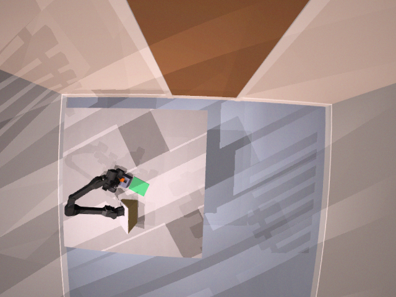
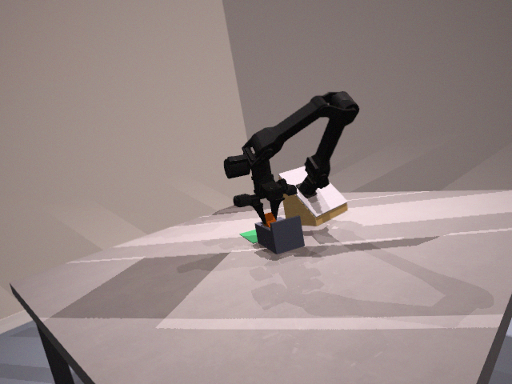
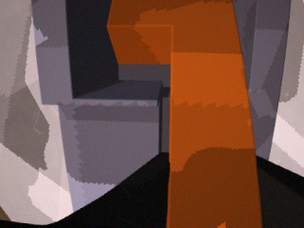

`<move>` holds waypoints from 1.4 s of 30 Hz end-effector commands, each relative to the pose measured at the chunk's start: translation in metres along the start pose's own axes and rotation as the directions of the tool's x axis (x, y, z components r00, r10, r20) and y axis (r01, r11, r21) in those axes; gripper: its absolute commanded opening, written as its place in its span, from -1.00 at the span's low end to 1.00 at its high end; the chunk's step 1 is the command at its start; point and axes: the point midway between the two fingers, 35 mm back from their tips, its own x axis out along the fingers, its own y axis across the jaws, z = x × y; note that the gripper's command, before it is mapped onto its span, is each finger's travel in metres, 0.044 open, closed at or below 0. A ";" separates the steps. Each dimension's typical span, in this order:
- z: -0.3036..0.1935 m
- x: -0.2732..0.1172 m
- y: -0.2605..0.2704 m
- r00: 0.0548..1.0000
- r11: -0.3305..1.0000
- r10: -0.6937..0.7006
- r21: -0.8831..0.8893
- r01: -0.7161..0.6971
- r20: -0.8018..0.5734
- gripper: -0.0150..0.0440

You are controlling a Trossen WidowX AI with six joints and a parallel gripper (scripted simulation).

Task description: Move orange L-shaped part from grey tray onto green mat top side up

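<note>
The orange part (image 1: 122, 179) (image 2: 270, 218) (image 3: 209, 95) is tilted in the grey tray (image 2: 287, 235) (image 3: 114, 152). Its straight end stands up above the pocket, while its L-shaped end, at the top of the wrist view, is low in the pocket. My gripper (image 2: 270, 220) (image 3: 206, 164) points down over the tray and is shut on the raised straight end, one dark finger on each side. The fingertips' lower parts are partly hidden by the part and the tray. The green mat (image 1: 139, 186) (image 2: 249, 236) lies flat beside the tray and has nothing on it.
A wedge-shaped block (image 1: 132, 215) (image 2: 301, 210) with a white sloped top and tan sides carries the arm's base. It stands on the same table (image 1: 179, 127) (image 2: 351, 351), a short way from the tray and mat. Strong striped shadows cross the table.
</note>
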 end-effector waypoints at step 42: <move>-0.001 -0.066 0.001 1.000 1.000 0.006 0.003 -0.006 0.001 -0.49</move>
